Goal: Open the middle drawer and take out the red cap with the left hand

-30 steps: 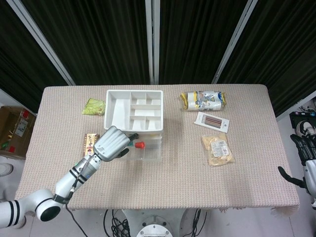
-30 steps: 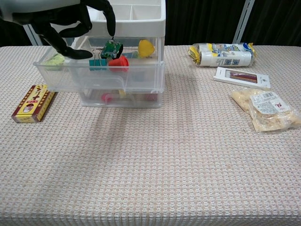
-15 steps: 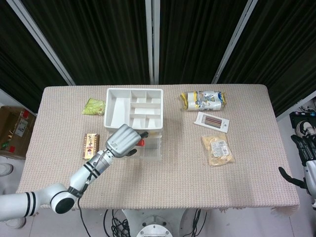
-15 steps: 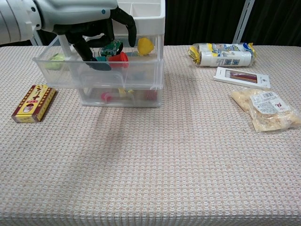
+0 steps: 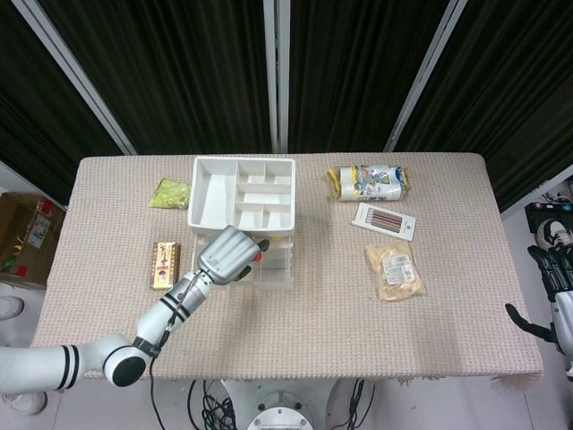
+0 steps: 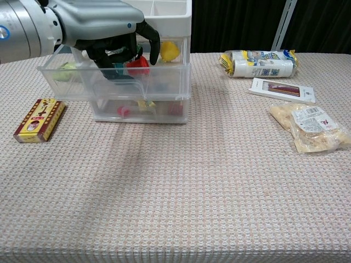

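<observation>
A clear drawer unit (image 6: 164, 101) with a white divided tray (image 5: 242, 193) on top stands at the back left of the table. Its middle drawer (image 6: 66, 87) is pulled out toward me. The red cap (image 6: 138, 64) lies inside it among clips and a yellow piece (image 6: 170, 51). My left hand (image 6: 104, 27) reaches down into the drawer, its dark fingers (image 6: 154, 46) curled round the cap and touching it. From the head view the left hand (image 5: 228, 255) covers most of the drawer, and only a sliver of the red cap (image 5: 259, 255) shows. My right hand (image 5: 551, 291) hangs off the table's right edge, fingers apart, holding nothing.
A red-and-yellow box (image 6: 38, 119) lies left of the drawers, and a green packet (image 5: 168, 193) sits behind it. On the right are a yellow-white roll pack (image 6: 258, 62), a flat pencil box (image 6: 282, 90) and a bagged snack (image 6: 310, 127). The bottom drawer holds small items.
My left hand has moved right over the open drawer and lowered its fingers round the red cap. The drawer front has slid back a little. My right hand has not moved.
</observation>
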You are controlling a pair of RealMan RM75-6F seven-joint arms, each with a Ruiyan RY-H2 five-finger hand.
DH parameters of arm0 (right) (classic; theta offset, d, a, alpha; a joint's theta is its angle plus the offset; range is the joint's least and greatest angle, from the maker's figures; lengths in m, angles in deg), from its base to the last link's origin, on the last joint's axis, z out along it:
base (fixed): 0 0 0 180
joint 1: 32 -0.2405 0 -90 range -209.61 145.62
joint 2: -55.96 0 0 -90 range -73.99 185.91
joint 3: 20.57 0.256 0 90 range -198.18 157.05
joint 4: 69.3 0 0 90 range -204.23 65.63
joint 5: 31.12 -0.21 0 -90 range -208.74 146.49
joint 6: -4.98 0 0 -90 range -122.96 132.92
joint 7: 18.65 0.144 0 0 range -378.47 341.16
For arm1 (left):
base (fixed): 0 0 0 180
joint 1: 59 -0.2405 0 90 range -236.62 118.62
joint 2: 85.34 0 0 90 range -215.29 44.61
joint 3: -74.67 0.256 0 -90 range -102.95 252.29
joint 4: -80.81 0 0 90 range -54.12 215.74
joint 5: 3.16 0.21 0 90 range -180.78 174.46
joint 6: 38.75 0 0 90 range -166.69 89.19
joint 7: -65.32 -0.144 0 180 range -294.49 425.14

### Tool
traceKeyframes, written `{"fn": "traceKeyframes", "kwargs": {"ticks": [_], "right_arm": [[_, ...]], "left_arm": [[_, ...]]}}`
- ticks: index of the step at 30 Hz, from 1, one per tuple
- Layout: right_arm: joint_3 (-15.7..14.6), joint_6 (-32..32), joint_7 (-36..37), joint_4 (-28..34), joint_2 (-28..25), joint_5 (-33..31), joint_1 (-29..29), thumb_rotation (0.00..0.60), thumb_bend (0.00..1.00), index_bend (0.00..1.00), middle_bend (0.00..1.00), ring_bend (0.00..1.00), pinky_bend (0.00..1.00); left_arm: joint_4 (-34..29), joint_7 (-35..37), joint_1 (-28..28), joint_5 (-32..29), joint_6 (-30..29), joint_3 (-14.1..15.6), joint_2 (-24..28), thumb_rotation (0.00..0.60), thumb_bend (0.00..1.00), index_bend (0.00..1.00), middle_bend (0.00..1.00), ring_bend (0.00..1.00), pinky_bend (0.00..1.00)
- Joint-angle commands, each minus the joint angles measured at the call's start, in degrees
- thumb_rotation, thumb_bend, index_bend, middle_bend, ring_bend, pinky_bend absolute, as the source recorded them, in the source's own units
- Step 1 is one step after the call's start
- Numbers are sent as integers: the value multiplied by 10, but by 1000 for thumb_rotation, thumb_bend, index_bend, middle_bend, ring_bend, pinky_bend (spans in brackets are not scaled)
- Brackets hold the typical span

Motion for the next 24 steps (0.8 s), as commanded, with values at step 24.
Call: {"fn": "traceKeyframes", "kwargs": {"ticks": [24], "right_arm": [[-4,-3,-4,4,-1,9,3,600,173,0,90,0,41]], "left_arm": [[-16,-80,-15,103,-120,47,0,600,387,523,855,915,1000]]}}
